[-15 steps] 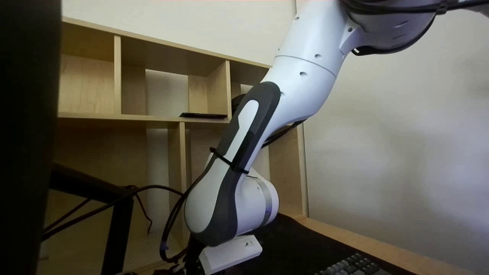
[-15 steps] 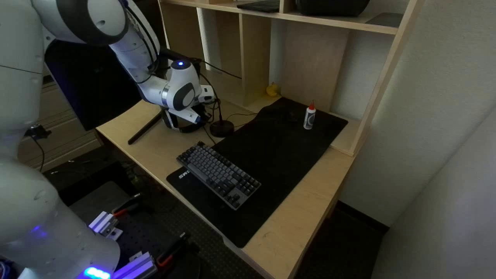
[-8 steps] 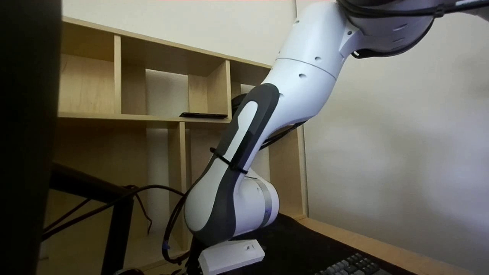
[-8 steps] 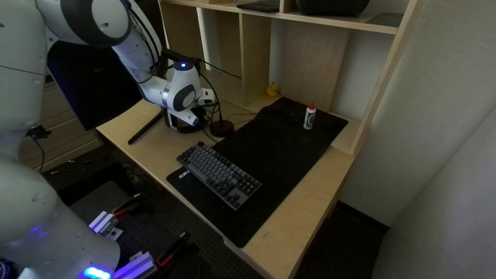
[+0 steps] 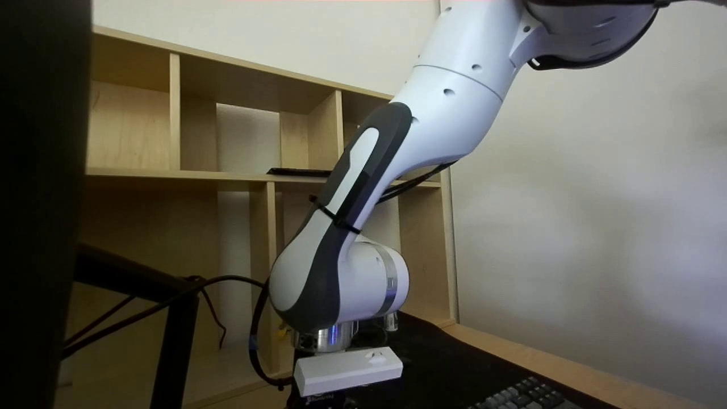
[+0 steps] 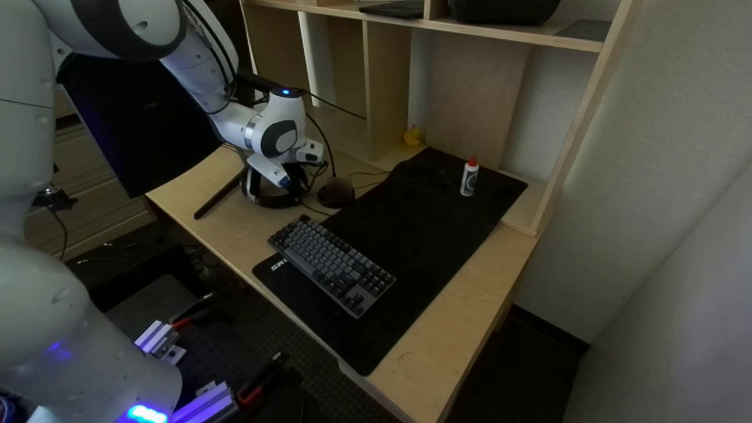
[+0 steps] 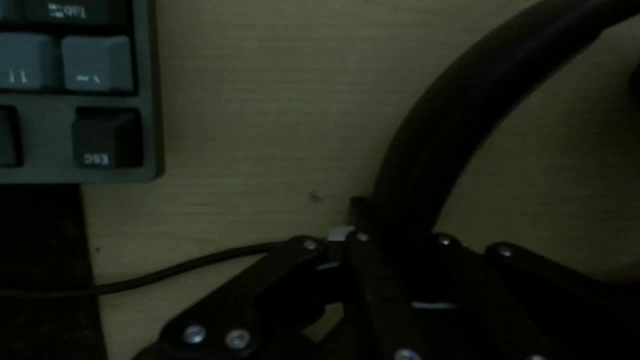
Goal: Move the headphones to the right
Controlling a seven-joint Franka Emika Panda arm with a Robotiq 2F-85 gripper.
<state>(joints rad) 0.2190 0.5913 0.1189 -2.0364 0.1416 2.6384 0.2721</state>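
At the desk (image 6: 247, 235) over there, I see the gripper (image 7: 400, 225), its fingers pinching the headphones (image 7: 445, 125) by the dark band, between a slanting black bar (image 6: 221, 194) and a round black base (image 6: 328, 198).

The headphones (image 7: 457, 117) are black, the bottle (image 6: 468, 181) white (its tip (image 6: 472, 159) red).

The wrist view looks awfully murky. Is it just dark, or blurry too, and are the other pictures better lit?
Wrist view: dark, headphones and gripper merging into near-black; slightly blurry too, though the keyboard shows a readable Esc; in an exterior view, brighter, with soft-edged shadows on the wall; in an exterior view, also brighter, the blue light at the bottom edge glaring almost white.
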